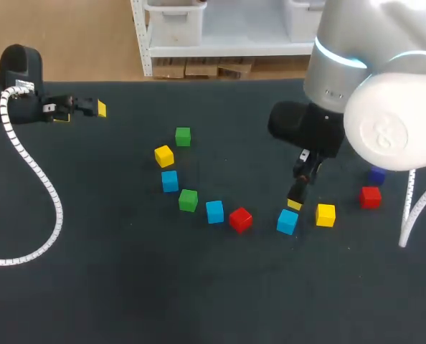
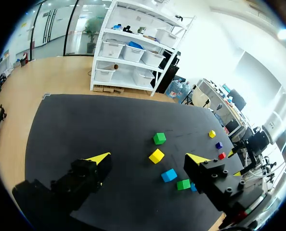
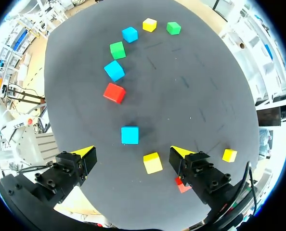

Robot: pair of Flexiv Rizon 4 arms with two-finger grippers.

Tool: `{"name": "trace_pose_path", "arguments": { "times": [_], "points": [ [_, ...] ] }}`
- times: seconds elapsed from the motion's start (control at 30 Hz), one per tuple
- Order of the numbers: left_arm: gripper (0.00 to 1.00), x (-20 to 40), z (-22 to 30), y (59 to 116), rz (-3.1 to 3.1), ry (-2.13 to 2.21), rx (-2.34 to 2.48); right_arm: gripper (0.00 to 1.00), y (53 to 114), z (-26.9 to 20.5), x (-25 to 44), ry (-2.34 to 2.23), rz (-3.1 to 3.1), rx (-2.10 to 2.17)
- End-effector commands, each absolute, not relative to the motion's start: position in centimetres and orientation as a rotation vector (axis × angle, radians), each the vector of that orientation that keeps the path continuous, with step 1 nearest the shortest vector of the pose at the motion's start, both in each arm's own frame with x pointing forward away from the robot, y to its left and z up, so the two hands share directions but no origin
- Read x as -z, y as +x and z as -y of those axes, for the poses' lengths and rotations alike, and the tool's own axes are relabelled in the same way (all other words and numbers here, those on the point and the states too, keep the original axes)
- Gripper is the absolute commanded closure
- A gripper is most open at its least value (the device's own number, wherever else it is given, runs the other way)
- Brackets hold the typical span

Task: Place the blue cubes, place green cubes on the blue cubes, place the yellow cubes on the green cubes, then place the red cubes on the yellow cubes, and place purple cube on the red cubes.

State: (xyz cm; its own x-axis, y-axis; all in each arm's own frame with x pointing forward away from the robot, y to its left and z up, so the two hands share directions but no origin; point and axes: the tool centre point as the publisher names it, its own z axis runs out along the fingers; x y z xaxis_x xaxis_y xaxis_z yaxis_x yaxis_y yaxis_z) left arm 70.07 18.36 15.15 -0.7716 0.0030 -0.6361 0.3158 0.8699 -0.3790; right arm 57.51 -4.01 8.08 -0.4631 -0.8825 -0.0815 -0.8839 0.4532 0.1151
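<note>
The right gripper [image 3: 132, 154] stood wide open above the table [image 1: 112, 287] and held nothing; neither finger touched a cube. A blue cube [image 3: 130, 135] lay just ahead of the gap between its fingers; a yellow cube [image 3: 153, 162] lay near it, closer to one finger. In the head view the fingertip [image 1: 294, 204] hung just behind the blue cube, apart from it. A red cube [image 3: 114, 92] lay farther ahead; beyond it curved a row of five cubes [image 1: 188, 200], blue, green, blue, yellow, green. The purple cube [image 1: 376, 175] sat just beside a second red cube [image 1: 371, 196] near the table's right edge, by the right arm [image 1: 385, 107]. The left gripper [image 2: 149, 159] was likewise spread wide and empty, at the table's far left, well apart from every cube.
</note>
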Motion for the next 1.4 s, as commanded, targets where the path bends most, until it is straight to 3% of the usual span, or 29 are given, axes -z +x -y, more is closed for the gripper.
{"name": "trace_pose_path", "arguments": {
  "times": [0.03,0.73,1.4],
  "points": [
    [0.00,-15.0,-18.4,70.0,-2.378,0.230,0.634,0.00,57.5,4.0,-8.1,-1.621,-2.669,-0.220],
    [0.00,-15.0,-18.4,70.0,-2.378,0.230,0.634,0.00,56.3,1.6,-4.6,-1.841,-2.640,-0.130],
    [0.00,-15.0,-18.4,70.0,-2.378,0.230,0.634,0.00,57.6,2.4,-0.5,-1.862,-2.623,-0.116]
  ]
}}
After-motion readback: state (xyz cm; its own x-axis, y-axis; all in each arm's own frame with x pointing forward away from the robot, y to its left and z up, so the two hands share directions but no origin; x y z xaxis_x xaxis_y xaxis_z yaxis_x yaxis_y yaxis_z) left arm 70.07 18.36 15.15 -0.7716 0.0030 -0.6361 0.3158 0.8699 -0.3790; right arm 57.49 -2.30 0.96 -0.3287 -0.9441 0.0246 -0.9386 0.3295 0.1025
